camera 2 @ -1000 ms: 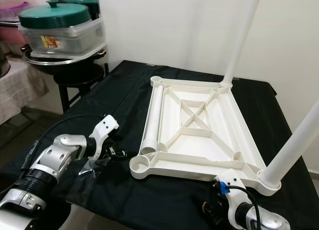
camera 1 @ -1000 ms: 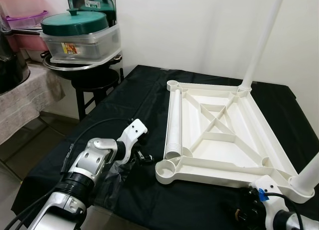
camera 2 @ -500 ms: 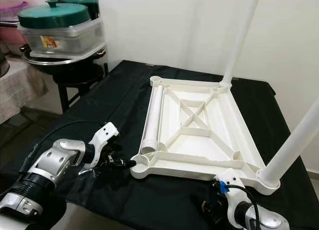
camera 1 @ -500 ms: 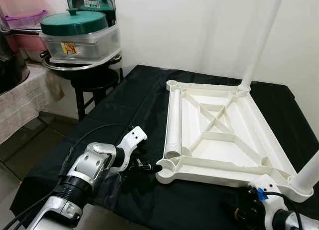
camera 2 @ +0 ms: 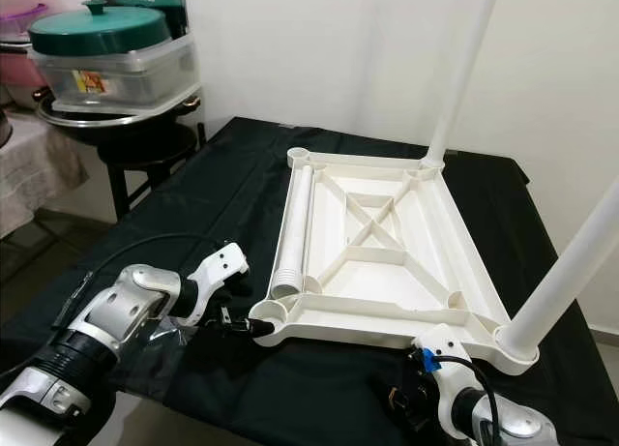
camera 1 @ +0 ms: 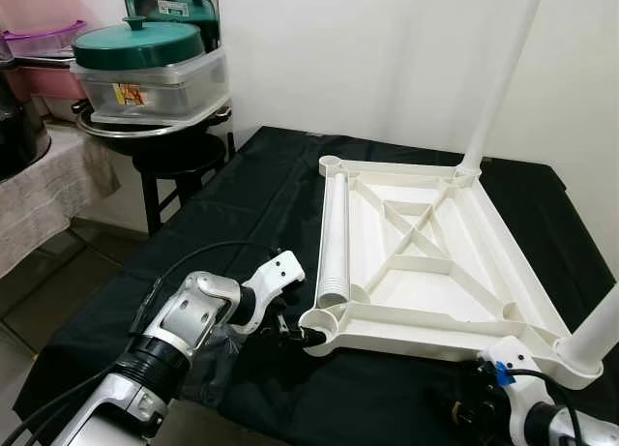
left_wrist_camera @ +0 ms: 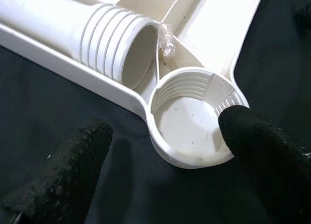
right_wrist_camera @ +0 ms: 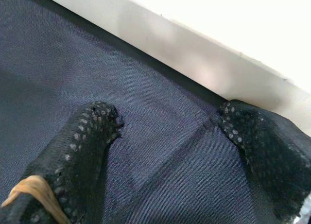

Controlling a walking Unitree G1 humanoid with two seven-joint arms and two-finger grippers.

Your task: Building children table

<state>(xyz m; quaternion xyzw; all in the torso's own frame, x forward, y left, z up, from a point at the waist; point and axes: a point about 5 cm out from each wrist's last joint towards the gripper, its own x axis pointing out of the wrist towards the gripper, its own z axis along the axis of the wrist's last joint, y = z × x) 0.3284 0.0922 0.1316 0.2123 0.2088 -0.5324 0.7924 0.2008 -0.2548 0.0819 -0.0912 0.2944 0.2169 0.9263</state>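
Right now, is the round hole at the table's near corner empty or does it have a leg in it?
Empty. The corner socket shows its bare ridged inside, with the left gripper open around it. The loose leg lies beside it.

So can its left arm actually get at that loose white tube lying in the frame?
Probably yes. The left gripper is open at the frame's empty corner socket, and the loose tube ends right beside that socket with nothing lying over it.

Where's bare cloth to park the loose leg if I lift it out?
Broad free patch: black cloth between the stool and the tabletop frame in which the loose leg lies. Crowded at the near corner socket, flanked by the left hand; right hand holds the near edge.
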